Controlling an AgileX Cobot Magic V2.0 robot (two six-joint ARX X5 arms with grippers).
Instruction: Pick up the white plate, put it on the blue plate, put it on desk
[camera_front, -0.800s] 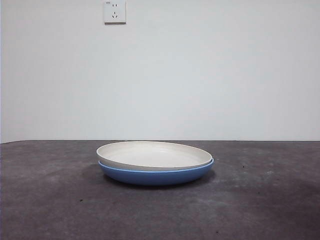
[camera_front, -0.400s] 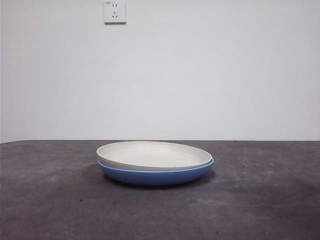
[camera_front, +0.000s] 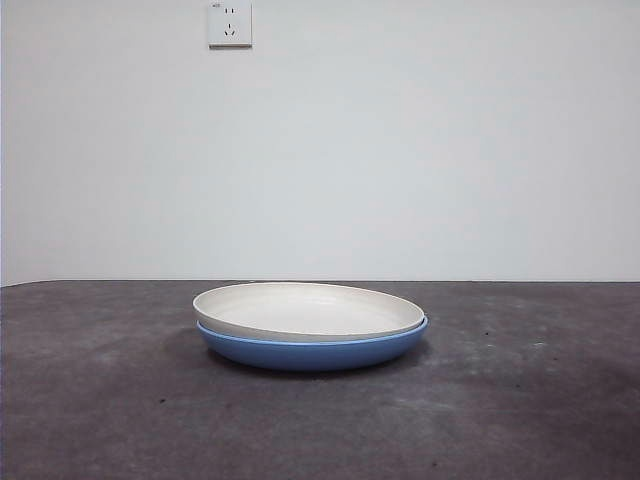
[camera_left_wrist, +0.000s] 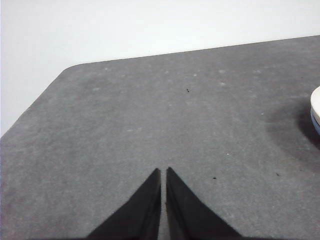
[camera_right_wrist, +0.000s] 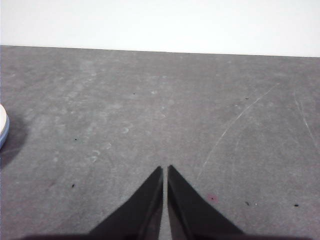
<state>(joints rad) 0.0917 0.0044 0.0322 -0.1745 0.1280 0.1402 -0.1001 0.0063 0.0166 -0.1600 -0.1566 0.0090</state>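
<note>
The white plate (camera_front: 308, 310) sits nested on the blue plate (camera_front: 312, 350) at mid-bench (camera_front: 100, 400), so stacking looks done. The left tool (camera_left_wrist: 163, 171) and right tool (camera_right_wrist: 165, 169) hover aside, jaws pressed together, empty.

The left gripper (camera_left_wrist: 163, 172) hangs above the worktop (camera_left_wrist: 150, 115), jaws closed together; the right gripper (camera_right_wrist: 165, 170) does likewise, holding nothing.

Plain white wall (camera_front: 400, 150) with a socket (camera_front: 229, 23) high up.
</note>
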